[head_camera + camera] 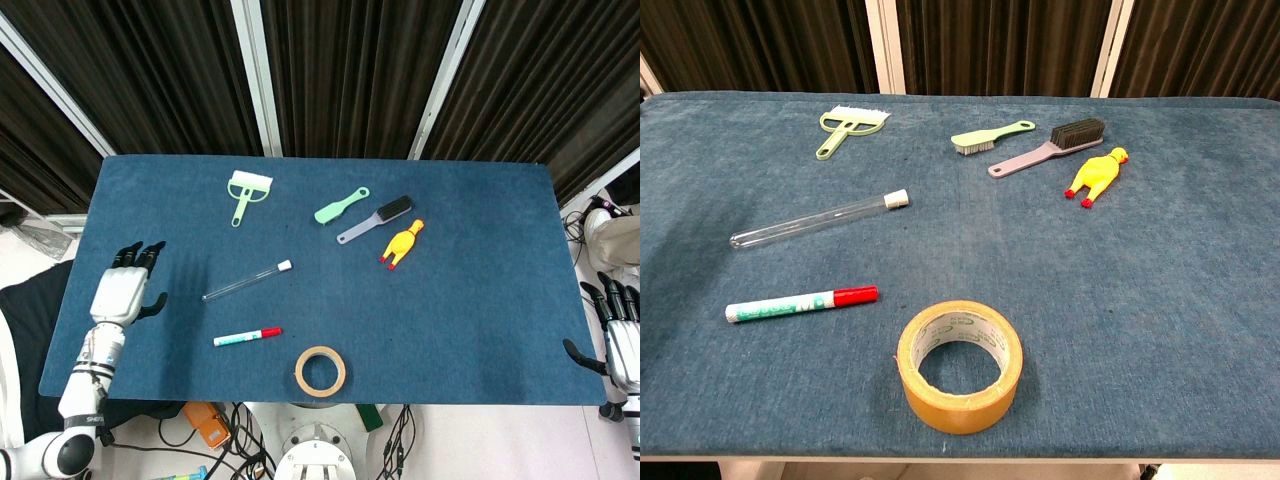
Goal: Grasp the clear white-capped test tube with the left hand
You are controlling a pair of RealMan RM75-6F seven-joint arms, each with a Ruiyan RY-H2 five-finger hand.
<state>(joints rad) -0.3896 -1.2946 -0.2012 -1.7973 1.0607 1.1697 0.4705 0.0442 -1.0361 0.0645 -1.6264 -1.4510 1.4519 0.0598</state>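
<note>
The clear test tube [245,281] with a white cap lies on the blue table, cap pointing up-right; in the chest view the test tube [818,220] lies left of centre. My left hand [125,286] hovers over the table's left part, fingers apart and empty, a short way left of the tube's closed end. My right hand [620,340] stays off the table's right edge, fingers spread and empty. Neither hand shows in the chest view.
A red-capped marker [246,337] and a tape roll [320,370] lie near the front edge. At the back are a green scraper [245,193], a green brush [340,205], a grey brush [376,218] and a yellow rubber chicken [402,243].
</note>
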